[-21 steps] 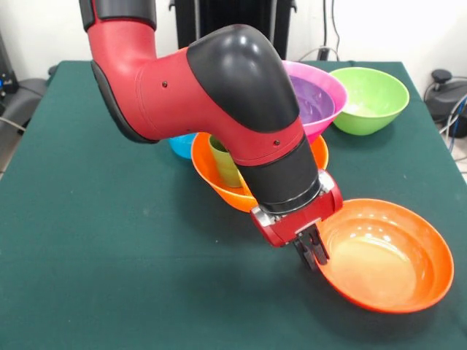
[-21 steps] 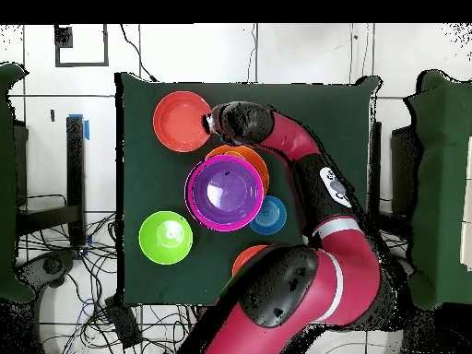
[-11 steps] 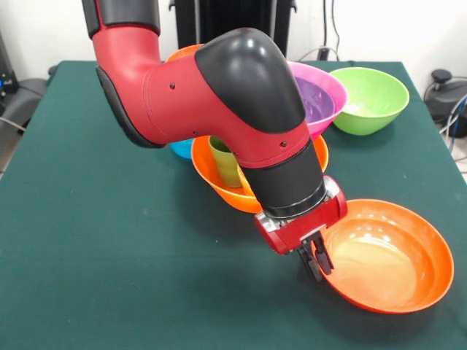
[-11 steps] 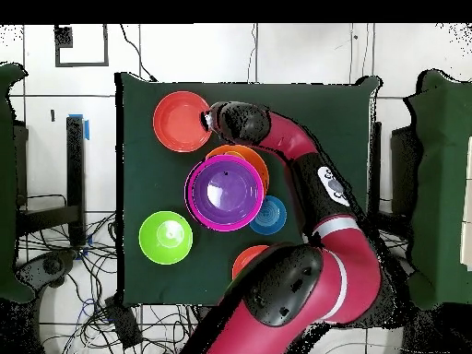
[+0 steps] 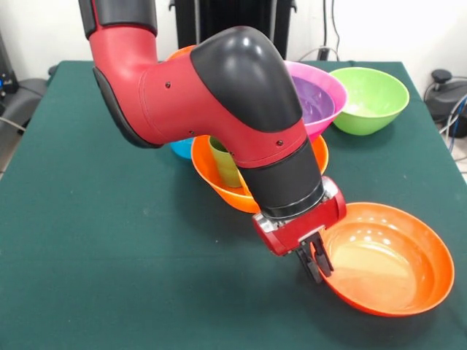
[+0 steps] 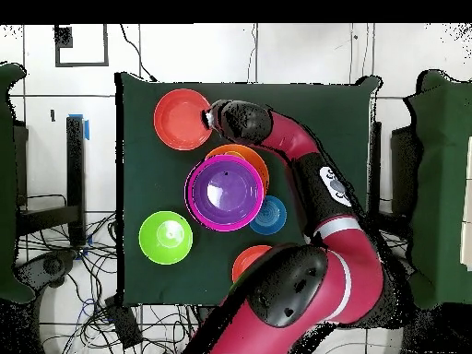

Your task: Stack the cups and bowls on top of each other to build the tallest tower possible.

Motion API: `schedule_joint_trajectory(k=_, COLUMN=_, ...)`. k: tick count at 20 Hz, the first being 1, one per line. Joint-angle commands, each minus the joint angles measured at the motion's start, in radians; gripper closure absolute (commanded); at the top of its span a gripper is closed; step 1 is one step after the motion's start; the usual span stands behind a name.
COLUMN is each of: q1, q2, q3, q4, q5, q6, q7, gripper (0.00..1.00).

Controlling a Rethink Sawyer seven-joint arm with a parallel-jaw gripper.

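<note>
Blue bowl peeking behind arm, green cup in orange bowl, tool pinching rim of red-orange bowl on green tabletop, purple bowl nested in pink, lime bowl far right

One camera is looking across the green table from close and low. Another is looking straight down from high above, taking in the whole table. Both are sharing the red-orange bowl.

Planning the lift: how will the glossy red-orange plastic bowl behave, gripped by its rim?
The glossy red-orange plastic bowl probably tilts, since the gripper pinches only one rim edge. Its shiny surface may slip. It looks thin and light.
</note>
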Motion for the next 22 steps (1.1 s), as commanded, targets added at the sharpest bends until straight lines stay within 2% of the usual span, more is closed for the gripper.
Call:
schedule_joint_trajectory(k=1, q1=-0.008, q2=-0.019, q3=0.028, q4=0.042, q5=0.046, q6=0.131, q7=0.1, gripper=1.0)
schedule_joint_trajectory(k=11, q1=-0.022, q2=-0.024, q3=0.035, q4=0.101, q5=0.13, q6=0.219, q7=0.118, gripper=1.0)
schedule_joint_trajectory(k=22, q1=-0.034, q2=-0.047, q3=0.036, q4=0.161, q5=0.175, q6=0.262, q7=0.127, gripper=1.0)
